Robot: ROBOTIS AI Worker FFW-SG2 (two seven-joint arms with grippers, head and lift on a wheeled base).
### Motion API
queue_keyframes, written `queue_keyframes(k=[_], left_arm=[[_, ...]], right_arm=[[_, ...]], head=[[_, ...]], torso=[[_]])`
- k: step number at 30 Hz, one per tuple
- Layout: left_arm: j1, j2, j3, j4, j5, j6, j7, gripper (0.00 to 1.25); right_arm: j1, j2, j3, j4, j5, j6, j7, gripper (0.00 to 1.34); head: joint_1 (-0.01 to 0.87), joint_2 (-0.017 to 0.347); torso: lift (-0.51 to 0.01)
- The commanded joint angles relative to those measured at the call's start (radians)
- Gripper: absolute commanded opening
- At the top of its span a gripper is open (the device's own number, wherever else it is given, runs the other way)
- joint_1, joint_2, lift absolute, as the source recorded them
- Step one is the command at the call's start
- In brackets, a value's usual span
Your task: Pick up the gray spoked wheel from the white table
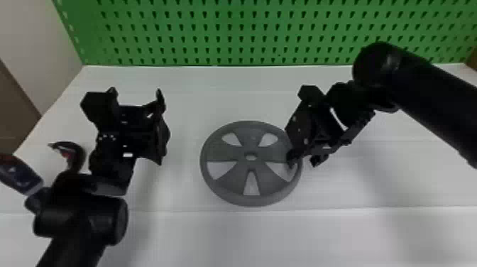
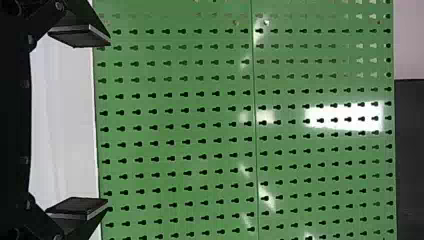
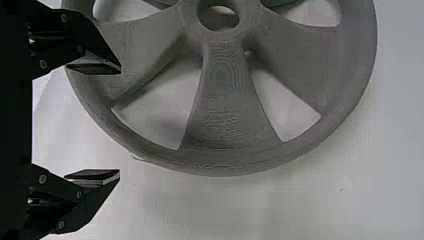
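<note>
"Wheel, gray and five-spoked: where is it found?"

"It is laid flat on the white table, with the green pegboard set behind it."

"And is anything gripped?"

"Nothing. The right gripper is placed at the wheel's right rim, its fingers spread, one seen over the wheel and the other outside the rim; whether contact is made cannot be told. The left gripper is parked well to the left of the wheel, also opened and empty."

"How is the wheel likely to handle?"

"As a stiff, fairly light piece; printed plastic is suggested by the fine layer lines. Squashing is hardly to be feared, but some slip should be expected on the curved rim, and an edge could be chipped in a fall."

"Where should hold be taken?"

"At the rim beside a window, with one finger lowered through the opening and one kept outside. Tilting is risked by a one-sided lift, so a firm pinch is called for."
</note>
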State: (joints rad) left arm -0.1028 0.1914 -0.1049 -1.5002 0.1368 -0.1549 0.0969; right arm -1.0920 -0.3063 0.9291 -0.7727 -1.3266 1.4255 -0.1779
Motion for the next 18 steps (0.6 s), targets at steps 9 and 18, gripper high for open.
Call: queue_keyframes(k=[9, 18], left_arm=[[-0.002, 0.003, -0.002, 0.000, -0.002, 0.000, 0.001, 1.10], [-0.002, 0.007, -0.004, 0.000, -0.002, 0.000, 0.001, 1.10]], right_arm=[[-0.023, 0.012, 0.007, 0.078, -0.045, -0.002, -0.002, 0.82], [-0.049, 0.042, -0.024, 0.079, -0.146, -0.048, -0.344, 0.82]], head=[[0.806, 0.044], [0.806, 0.044]], torso=[[-0.098], [-0.098]])
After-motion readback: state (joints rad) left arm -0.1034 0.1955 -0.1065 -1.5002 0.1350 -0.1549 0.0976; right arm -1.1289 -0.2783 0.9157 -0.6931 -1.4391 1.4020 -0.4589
